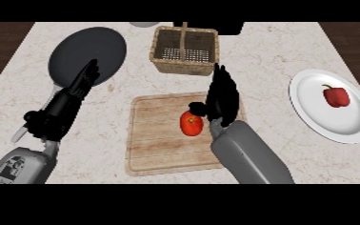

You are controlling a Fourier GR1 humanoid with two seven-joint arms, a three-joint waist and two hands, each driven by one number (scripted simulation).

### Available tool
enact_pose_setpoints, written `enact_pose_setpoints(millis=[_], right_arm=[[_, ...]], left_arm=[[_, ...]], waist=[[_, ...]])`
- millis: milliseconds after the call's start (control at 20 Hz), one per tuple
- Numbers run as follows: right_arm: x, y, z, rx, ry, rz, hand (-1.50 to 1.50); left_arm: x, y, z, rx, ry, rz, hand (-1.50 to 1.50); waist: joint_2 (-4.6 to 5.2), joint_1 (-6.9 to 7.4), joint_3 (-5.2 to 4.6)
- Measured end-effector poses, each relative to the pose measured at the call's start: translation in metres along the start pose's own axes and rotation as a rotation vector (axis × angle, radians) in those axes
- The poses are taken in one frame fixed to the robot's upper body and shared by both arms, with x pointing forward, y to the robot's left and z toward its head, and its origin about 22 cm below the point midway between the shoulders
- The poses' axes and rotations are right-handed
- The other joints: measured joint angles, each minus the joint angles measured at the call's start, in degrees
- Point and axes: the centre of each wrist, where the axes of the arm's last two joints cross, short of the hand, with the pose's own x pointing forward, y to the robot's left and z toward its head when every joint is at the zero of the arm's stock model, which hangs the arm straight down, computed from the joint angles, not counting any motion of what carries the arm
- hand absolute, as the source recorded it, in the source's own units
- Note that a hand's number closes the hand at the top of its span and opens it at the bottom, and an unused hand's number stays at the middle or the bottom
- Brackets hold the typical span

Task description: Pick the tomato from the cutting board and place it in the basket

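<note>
A red tomato (190, 124) lies on the wooden cutting board (158, 143) at the middle of the counter. My right hand (224, 97) stands just right of the tomato with its fingers straight and pointing away from me; its thumb (199, 108) reaches over the tomato's top edge. The hand is open and not closed round the tomato. The wicker basket (185, 51) stands beyond the board, at the far middle. My left hand (70, 100) rests open at the left, fingers up, over the edge of a dark pan.
A dark grey frying pan (88, 55) lies at the far left, its handle running toward my left forearm. A white plate (313, 109) with a red bell pepper (336, 96) sits at the right edge. A pale object (144, 24) and a dark object (228, 27) stand at the back.
</note>
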Motion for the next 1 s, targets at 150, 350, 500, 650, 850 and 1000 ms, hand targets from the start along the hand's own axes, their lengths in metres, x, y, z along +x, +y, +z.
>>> enact_pose_setpoints(millis=[150,350,500,650,850,1000], right_arm=[[0.027,-0.018,0.015,0.026,-0.026,0.021,-1.50],[0.046,-0.038,0.036,0.035,-0.065,0.030,-1.50],[0.050,-0.050,0.048,0.033,-0.093,0.033,-1.50],[0.047,-0.060,0.054,0.017,-0.101,0.033,-1.50],[0.035,-0.068,0.064,-0.012,-0.103,0.028,-1.50],[0.023,-0.068,0.072,-0.035,-0.097,0.028,-1.50]], left_arm=[[-0.001,0.002,0.001,0.004,0.004,0.004,0.00],[-0.001,0.005,0.004,0.010,0.002,0.002,0.00],[-0.002,0.008,0.007,0.022,0.002,0.000,0.00],[-0.001,0.008,0.009,0.023,-0.003,0.006,0.00],[0.001,0.007,0.011,0.017,-0.015,0.011,0.00],[0.001,0.012,0.013,0.013,-0.025,0.008,0.00]], waist=[[-0.07,-0.46,0.17],[-0.09,-0.78,0.34],[0.08,-1.04,0.41],[0.40,-1.16,0.48],[0.91,-0.68,0.56],[1.31,-0.11,0.60]])
